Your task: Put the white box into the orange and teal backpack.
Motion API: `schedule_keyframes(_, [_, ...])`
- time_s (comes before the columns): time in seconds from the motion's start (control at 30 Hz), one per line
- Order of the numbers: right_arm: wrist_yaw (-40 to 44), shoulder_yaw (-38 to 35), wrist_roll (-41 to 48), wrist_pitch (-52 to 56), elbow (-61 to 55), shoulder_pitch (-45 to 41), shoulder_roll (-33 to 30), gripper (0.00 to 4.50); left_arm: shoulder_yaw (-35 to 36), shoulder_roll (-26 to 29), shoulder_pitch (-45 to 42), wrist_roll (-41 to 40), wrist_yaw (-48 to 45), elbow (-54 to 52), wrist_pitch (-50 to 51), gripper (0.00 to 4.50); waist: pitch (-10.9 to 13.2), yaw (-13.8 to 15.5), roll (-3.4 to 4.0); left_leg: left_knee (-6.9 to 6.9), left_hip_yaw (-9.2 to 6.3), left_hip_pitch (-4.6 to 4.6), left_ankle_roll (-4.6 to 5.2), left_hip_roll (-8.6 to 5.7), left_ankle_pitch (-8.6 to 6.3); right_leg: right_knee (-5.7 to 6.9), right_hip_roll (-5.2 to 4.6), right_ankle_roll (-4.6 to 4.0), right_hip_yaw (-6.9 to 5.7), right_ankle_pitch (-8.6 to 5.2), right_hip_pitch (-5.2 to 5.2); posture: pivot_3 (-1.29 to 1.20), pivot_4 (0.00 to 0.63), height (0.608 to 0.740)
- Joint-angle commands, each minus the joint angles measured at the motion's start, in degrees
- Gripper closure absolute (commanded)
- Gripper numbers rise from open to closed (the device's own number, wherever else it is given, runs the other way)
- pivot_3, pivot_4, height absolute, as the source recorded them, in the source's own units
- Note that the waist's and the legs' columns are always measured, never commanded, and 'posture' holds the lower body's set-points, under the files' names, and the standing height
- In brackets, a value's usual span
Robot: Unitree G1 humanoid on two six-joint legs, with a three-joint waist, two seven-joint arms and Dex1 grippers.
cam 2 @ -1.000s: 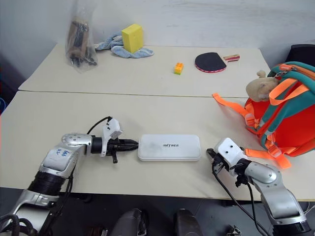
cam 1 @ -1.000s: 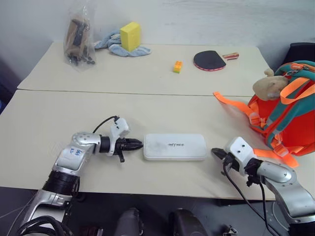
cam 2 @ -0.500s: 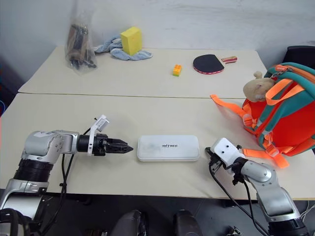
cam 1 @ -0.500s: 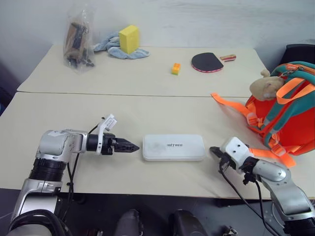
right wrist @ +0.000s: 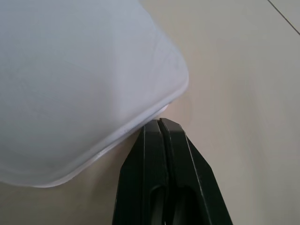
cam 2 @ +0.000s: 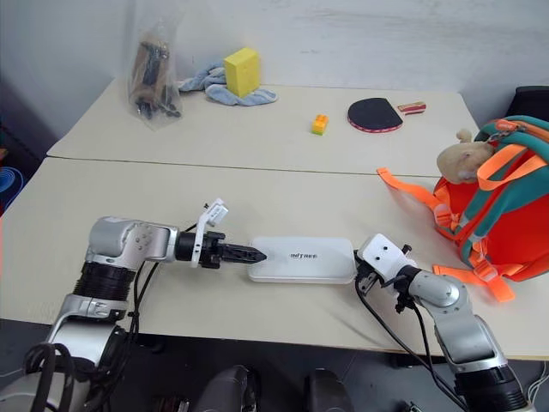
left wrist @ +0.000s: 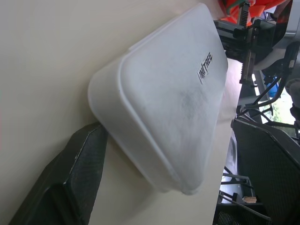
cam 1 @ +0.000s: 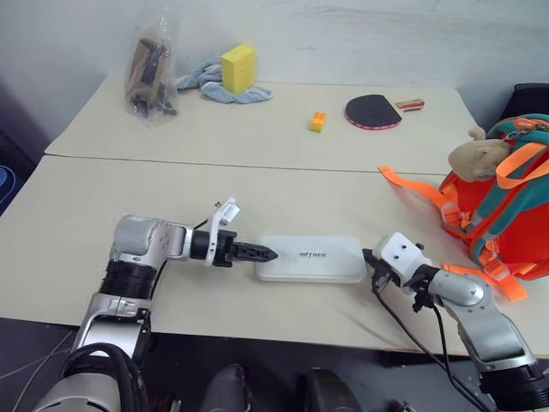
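Left gripper (cam 1: pixel 262 253): spread wide, one black finger (left wrist: pixel 70 183) against the left end of the white box (cam 1: pixel 310 258), aimed along its length. No grip on it yet.
Right gripper (right wrist: pixel 158 123): pinched tight, tips at the box's right end, at a rounded corner, touching or just short of it.
White box: flat on the near table (cam 1: pixel 171 189), lid up, lettering readable, bracketed end to end by the two grippers. Not lifted.
Orange and teal backpack (cam 1: pixel 506 232): upright at the table's right edge, well apart from the box, tan plush toy (cam 1: pixel 480 157) on its top, one orange strap (cam 1: pixel 412 184) trailing across the tabletop toward the box.

Step in hand, by the look of it: acquiring the box, early in the task. Nothing moved toward the bag.
Next move probably calls for: a firm hold from both ends or a proper pinch on the left end, then lift, carry right over the strap, and a clear mouth on the bag.
Risk: smooth rounded case, likely to slide or pivot if pushed from one end only.

Containers:
- backpack: mouth and interior not visible, can't tell if unzipped or what's inside.
- clear plastic bag (cam 1: pixel 152 69) on the far table: tan and dark items inside, not identifiable.
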Motion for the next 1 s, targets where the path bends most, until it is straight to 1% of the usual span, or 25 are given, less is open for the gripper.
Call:
schedule_keyframes(0.03, [-0.21,0.9,-0.21,0.42,-1.16,0.92,0.88,4.5,-4.22,-3.08,0.76,-0.52,1.06,3.52,3.19,0.14,-0.01,0.01,-0.01,0.0,0.0,0.0,0.0,0.0,0.0,-0.02,0.01,0.0,0.0,0.0,0.0,0.0,0.15,0.74])
schedule_keyframes(0.2, [-0.65,1.15,-0.65,0.34,-1.59,1.85,1.21,4.5,2.15,-8.75,-3.17,-2.12,3.32,8.21,6.03,0.14,-0.01,0.31,-0.11,0.02,-0.01,0.0,-0.01,0.01,0.0,-0.02,0.01,0.01,-0.01,0.0,0.01,0.0,0.15,0.74])
schedule_keyframes(0.3, [-0.7,0.99,-0.88,0.16,-1.73,2.62,1.06,4.5,3.67,-10.27,-4.76,-2.38,4.26,9.43,6.53,0.14,0.02,0.26,-0.18,0.02,-0.01,-0.1,-0.01,0.02,0.01,-0.03,0.04,0.01,-0.01,-0.01,-0.08,0.0,0.15,0.74])
schedule_keyframes(0.4, [-0.72,0.63,-0.78,0.09,-1.88,3.15,0.99,4.5,4.17,-9.93,-5.07,-3.28,3.52,9.54,6.82,0.66,0.03,0.09,-0.2,-0.01,-0.02,-0.12,-0.09,0.08,0.03,-0.05,0.1,0.01,0.0,-0.01,-0.12,0.0,0.15,0.74])
schedule_keyframes(0.63, [-1.15,-0.01,-0.52,0.34,-2.14,3.23,1.31,4.5,5.43,-9.92,-5.09,-4.79,3.58,9.23,7.26,2.71,0.06,0.09,-0.25,-0.01,-0.03,-0.15,-0.13,0.1,0.05,-0.06,0.11,0.01,-0.02,-0.01,-0.14,0.0,0.15,0.74])
schedule_keyframes(0.7, [-1.31,-0.58,-0.21,0.6,-3.17,3.82,1.31,4.5,6.27,-9.92,-4.98,-5.55,3.73,8.76,7.35,3.19,0.06,0.09,-0.26,0.0,-0.03,-0.14,-0.13,0.1,0.05,-0.06,0.11,0.01,-0.02,-0.01,-0.13,0.0,0.15,0.74])
schedule_keyframes(0.8, [-2.19,-2.97,0.58,1.67,-6.02,6.12,1.18,4.5,7.25,-9.27,-4.31,-6.58,3.56,7.27,7.45,3.22,0.07,0.15,-0.26,-0.04,-0.05,-0.18,-0.14,0.1,0.04,-0.08,0.12,0.01,-0.02,-0.01,-0.16,0.0,0.15,0.74])
schedule_keyframes(0.9, [-4.43,-9.73,4.02,6.19,-11.86,10.11,2.4,4.5,9.37,-7.76,-3.41,-7.44,3.29,5.68,6.36,3.22,0.08,0.18,-0.24,-0.07,-0.04,-0.25,-0.17,0.1,0.03,-0.11,0.13,0.01,-0.01,-0.01,-0.23,0.0,0.15,0.74])
schedule_keyframes(0.93, [-5.13,-12.53,5.65,8.18,-14.08,11.61,3.12,4.33,10.44,-7.32,-3.12,-8.03,3.16,5.06,6.15,3.22,0.11,0.19,-0.21,-0.08,-0.05,-0.29,-0.18,0.11,0.04,-0.1,0.14,0.01,-0.02,-0.01,-0.26,0.0,0.15,0.74])
schedule_keyframes(0.97, [-5.29,-18.18,9.95,11.5,-17.89,14.58,4.52,4.14,12.68,-6.71,-3.35,-8.97,3.13,4.58,6.19,3.22,0.17,0.26,-0.14,-0.08,-0.04,-0.33,-0.19,0.12,0.04,-0.1,0.14,0.01,-0.02,-0.01,-0.31,0.0,0.15,0.74])
schedule_keyframes(1.0, [-5.35,-22.09,13.07,13.98,-20.61,16.64,5.45,3.93,14.26,-6.36,-3.53,-9.67,3.2,4.24,6.34,3.22,0.22,0.37,-0.13,-0.08,-0.05,-0.4,-0.19,0.12,0.04,-0.08,0.14,0.01,-0.02,-0.01,-0.37,0.0,0.15,0.74])
